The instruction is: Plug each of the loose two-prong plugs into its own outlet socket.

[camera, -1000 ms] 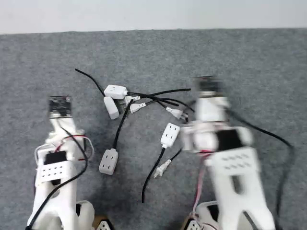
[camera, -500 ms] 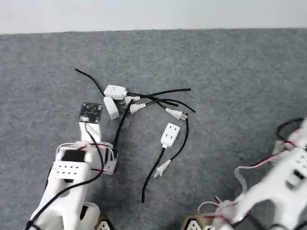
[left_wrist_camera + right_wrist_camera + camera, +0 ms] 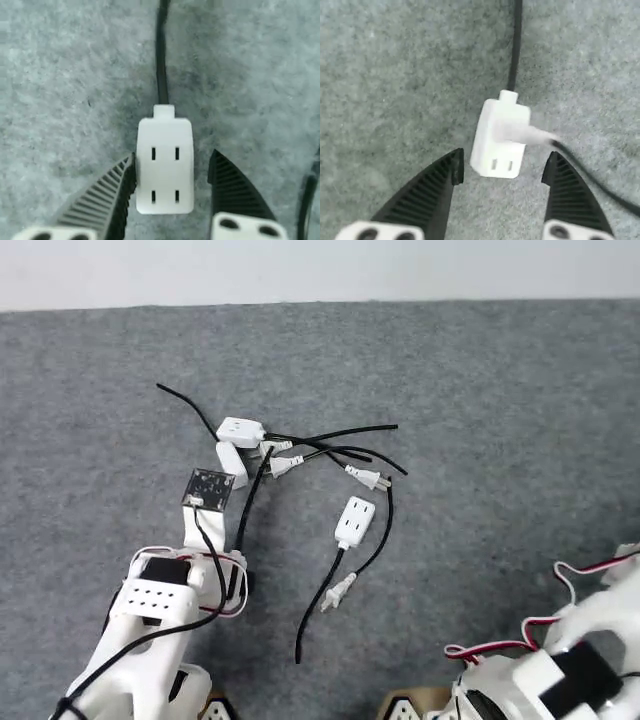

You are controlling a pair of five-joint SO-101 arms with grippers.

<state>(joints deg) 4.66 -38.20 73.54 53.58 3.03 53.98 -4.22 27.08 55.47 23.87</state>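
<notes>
Our left gripper and right gripper both hang released over the grey counter.
Our left fingers flank an outlet socket lying flat toward the counter's near-left corner, and one finger is just beside it. Our right fingers stand apart from a second socket that has a corded plug on its top face. A loose plug lies mid-counter.

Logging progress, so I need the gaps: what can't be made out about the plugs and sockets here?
High view: the left arm covers the outlet socket under it.
High view: whether the small plug is seated in the far socket; too small, cords cross.
Right wrist view: the white plug on the white socket is blurred, prongs hidden.
</notes>
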